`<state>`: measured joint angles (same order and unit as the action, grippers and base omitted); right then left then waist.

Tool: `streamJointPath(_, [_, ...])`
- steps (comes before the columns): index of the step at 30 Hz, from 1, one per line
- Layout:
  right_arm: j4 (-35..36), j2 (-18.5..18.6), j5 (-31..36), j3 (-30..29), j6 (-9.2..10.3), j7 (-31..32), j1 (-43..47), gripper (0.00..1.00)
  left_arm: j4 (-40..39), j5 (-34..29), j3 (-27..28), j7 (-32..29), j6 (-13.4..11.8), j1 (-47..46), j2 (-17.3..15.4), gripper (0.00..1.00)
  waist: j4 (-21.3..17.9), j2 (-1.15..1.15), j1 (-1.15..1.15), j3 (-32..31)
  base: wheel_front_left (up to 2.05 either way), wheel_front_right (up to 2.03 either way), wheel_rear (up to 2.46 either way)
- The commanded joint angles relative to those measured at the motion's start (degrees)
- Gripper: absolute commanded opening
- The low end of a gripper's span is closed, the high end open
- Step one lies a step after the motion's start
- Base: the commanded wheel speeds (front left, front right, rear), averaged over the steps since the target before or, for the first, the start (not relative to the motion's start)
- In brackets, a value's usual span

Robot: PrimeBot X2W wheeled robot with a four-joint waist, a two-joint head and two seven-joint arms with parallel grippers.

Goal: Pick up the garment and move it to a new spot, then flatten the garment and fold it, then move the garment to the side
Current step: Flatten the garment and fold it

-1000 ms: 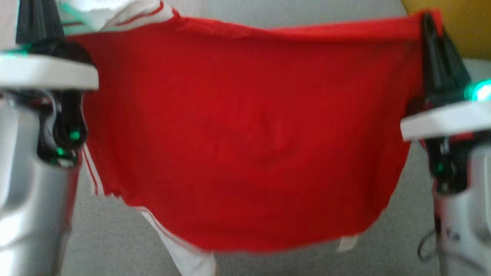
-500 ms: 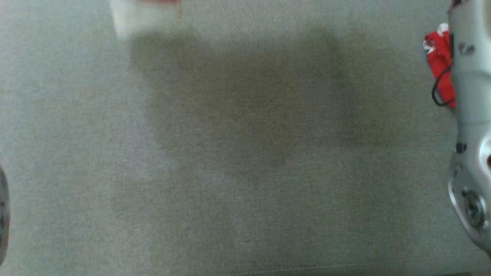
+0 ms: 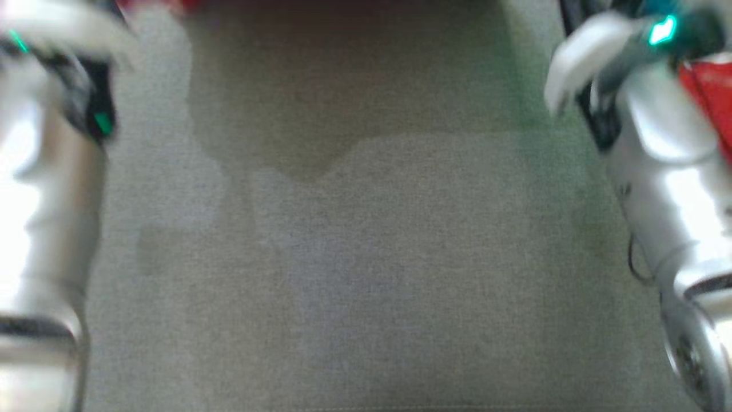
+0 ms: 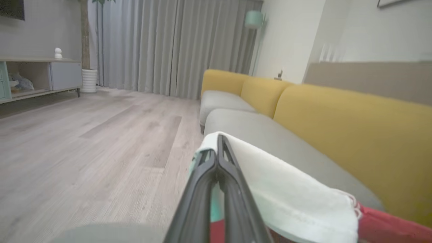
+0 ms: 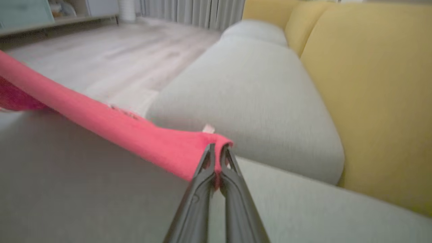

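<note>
A second ago the red garment (image 5: 128,135) hung as a broad sheet right across the downward look from the head. That look has now shifted and takes in the bare grey seat cushion (image 3: 366,257), with just a red sliver along the far edge and a soft shadow (image 3: 343,86) below it. Part of that is the camera moving, yet the shadow suggests the cloth is held up over the far part of the cushion, clear of it. My read is that the carry is ending and the laying-out is about to start; flattening and folding are not begun

The right gripper (image 5: 217,148) is pinched fully together on a red hem corner, and the fabric runs off to the left from it as a taut band above the seat. The left gripper (image 4: 218,145) is likewise clamped, its fingers closed over a white, towel-like part, seemingly of the same garment, with red showing underneath. The left forearm (image 3: 40,200) and right forearm (image 3: 663,143) flank the cushion on either side, and the yellow backrest (image 5: 371,84) stands behind the seat
</note>
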<state>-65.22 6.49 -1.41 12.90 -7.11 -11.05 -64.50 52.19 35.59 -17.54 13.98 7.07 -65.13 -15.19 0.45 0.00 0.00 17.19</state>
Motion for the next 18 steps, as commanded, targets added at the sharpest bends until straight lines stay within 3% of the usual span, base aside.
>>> streamJointPath(1, [-0.3, 0.1, -0.4, 2.2, -0.37, 0.8, 1.1, 0.00, -1.4, -1.0, -0.3, 0.7, 0.1, 1.0, -2.7, 0.00, 0.8, 0.00, 0.00, -1.2, 0.00, 0.00, 0.00])
streamJointPath(10, [-5.2, 3.7, -8.0, 13.6, -0.37, 6.6, 10.2, 0.00, -5.2, -5.2, -13.1, 0.1, 0.4, 18.9, -6.8, 0.00, 2.4, 0.00, 0.00, -8.0, 0.00, 0.00, 0.00])
streamJointPath(14, [-2.5, 6.0, -14.2, 20.2, -0.37, 11.6, 14.2, 0.00, -10.0, -4.5, -19.7, -3.1, 0.4, 24.8, -10.6, 0.00, 2.9, 0.00, 0.00, -11.6, 0.00, 0.00, 0.00])
streamJointPath(18, [4.4, 10.4, -22.7, 27.8, -0.37, 18.0, 19.1, 0.00, -16.0, -2.5, -24.0, -6.6, 0.4, 29.4, -14.8, 0.00, 3.2, 0.00, 0.00, -15.1, 0.00, 0.00, 0.00])
